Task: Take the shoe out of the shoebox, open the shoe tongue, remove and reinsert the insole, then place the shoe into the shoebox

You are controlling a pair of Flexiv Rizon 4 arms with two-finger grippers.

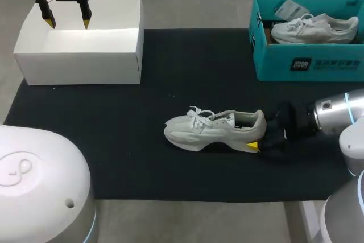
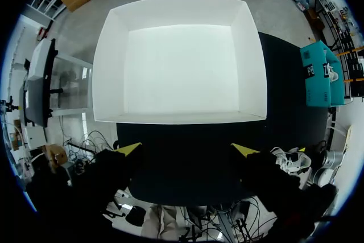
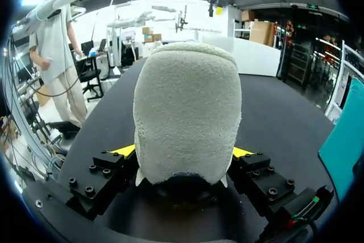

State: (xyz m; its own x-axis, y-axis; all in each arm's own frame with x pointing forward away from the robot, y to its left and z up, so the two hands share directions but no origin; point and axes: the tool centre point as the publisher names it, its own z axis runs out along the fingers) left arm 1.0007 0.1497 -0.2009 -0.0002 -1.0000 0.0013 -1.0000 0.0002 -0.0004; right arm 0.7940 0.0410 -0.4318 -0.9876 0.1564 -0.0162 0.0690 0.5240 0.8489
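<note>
A white sneaker [image 1: 216, 129] lies on its sole on the black mat [image 1: 131, 140], toe to the left. My right gripper [image 1: 260, 134] sits at its heel. In the right wrist view the pale heel [image 3: 187, 112] fills the space between the two fingers of my right gripper [image 3: 185, 152], which stands open with its yellow tips close on either side. My left gripper [image 1: 69, 23] hangs open above the open white box [image 1: 79, 55] at the back left. The left wrist view has my left gripper [image 2: 187, 150] over the box's near wall, with nothing inside the white box [image 2: 108, 72].
A teal shoebox [image 1: 307, 64] at the back right holds a second white sneaker [image 1: 315, 29] and a paper tag. The mat's front edge runs well below the sneaker.
</note>
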